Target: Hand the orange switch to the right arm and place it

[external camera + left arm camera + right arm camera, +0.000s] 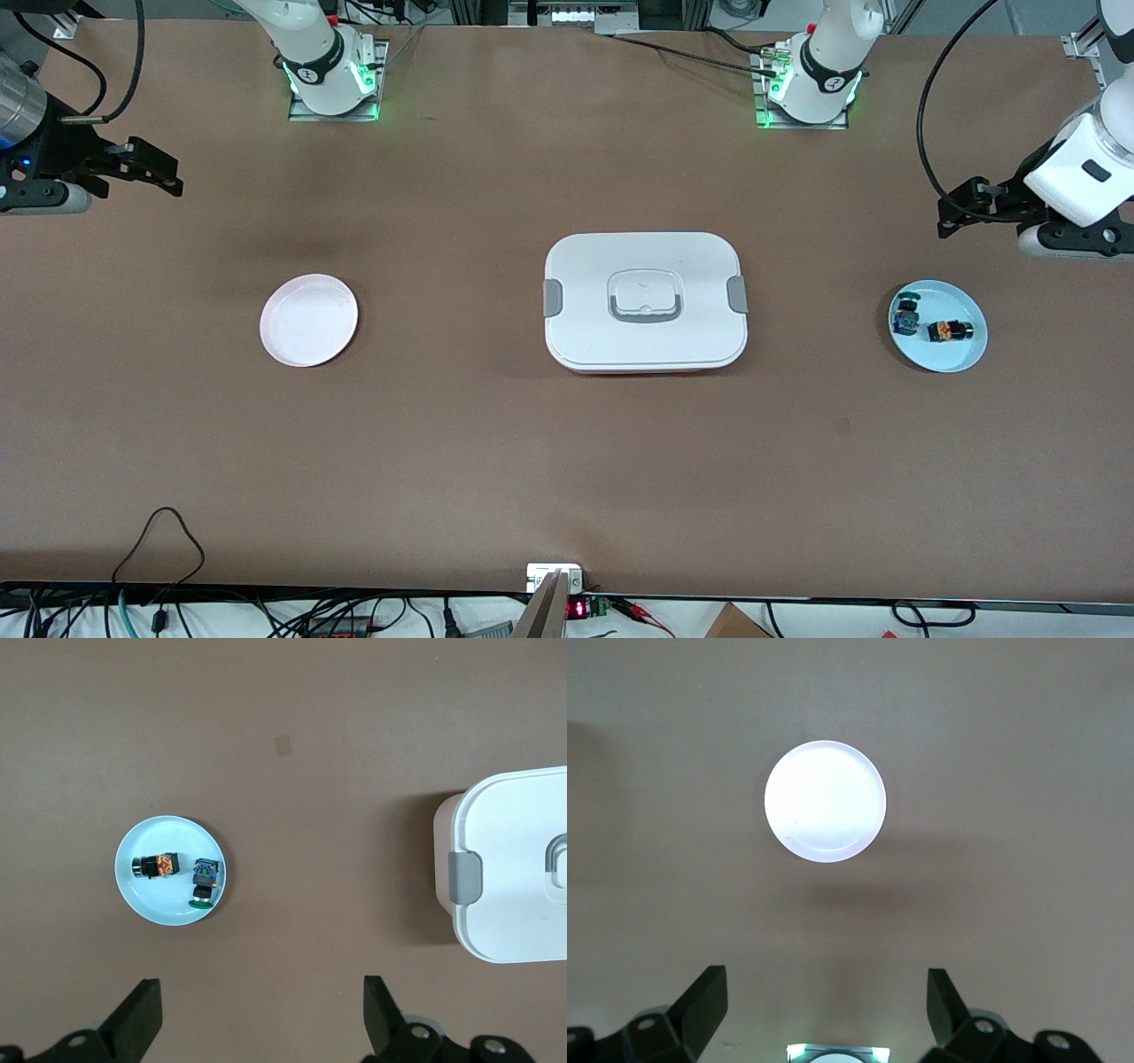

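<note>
Left gripper (952, 213) hung with jaws spread wide and nothing between them, up over the tabletop (567, 461) at the left arm's end, just short of the pale blue dish (967, 353). Below and a little ahead of it, in that dish, lay the orange switch (950, 331) on its side, with the blue-and-green switch part (905, 317) close beside it, seemingly just apart. Judged light, rigid and small: a short dark barrel with a smooth round face, likely to roll or skid on the glazed dish if nudged. Best taken across the barrel at mid-length, jaws coming in from the free sides so as not to knock its neighbour, with one end left proud for the second grip at hand-over. Farther out toward mid-table sat the white lidded box (645, 301), grey latches at its ends. Right gripper (142, 168) waited over the right arm's end of the tabletop, likewise gaping and empty, with the white plate (308, 320) bare below it, presumably the drop spot. From the left wrist, seen clearly: the orange switch (154, 865) lying lengthwise and the gap to its neighbour, only hinted at from the front. From the right wrist, only the white plate (825, 802) and spread fingers (702, 1001). Only from the front, both arms at once.
</note>
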Controlling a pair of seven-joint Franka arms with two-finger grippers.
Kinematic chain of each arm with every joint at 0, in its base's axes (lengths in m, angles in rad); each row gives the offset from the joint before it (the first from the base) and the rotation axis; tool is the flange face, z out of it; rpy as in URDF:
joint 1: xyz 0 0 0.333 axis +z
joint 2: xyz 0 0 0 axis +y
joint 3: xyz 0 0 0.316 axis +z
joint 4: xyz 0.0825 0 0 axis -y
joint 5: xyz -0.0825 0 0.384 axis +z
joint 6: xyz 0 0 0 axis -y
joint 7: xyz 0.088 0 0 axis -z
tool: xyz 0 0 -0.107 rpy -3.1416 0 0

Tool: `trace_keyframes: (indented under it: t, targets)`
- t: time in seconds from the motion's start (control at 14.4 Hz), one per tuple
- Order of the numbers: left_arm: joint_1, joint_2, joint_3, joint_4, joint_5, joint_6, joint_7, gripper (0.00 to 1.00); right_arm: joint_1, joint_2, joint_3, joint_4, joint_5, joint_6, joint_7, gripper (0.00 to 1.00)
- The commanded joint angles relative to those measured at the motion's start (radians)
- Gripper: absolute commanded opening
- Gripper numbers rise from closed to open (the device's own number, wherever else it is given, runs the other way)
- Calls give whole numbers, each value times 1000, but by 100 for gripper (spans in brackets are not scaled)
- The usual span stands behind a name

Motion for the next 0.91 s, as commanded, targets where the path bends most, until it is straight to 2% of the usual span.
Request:
trace_keyframes:
  t: [0.0,0.84]
  targets:
    - [-2,18,4,38,-11,-25,-3,100,-3,-6,8,-6,-12,-7,-6,100]
    - [-2,18,5,38,-8,-25,-14,100,-4,-6,6,-7,-12,-9,-6,100]
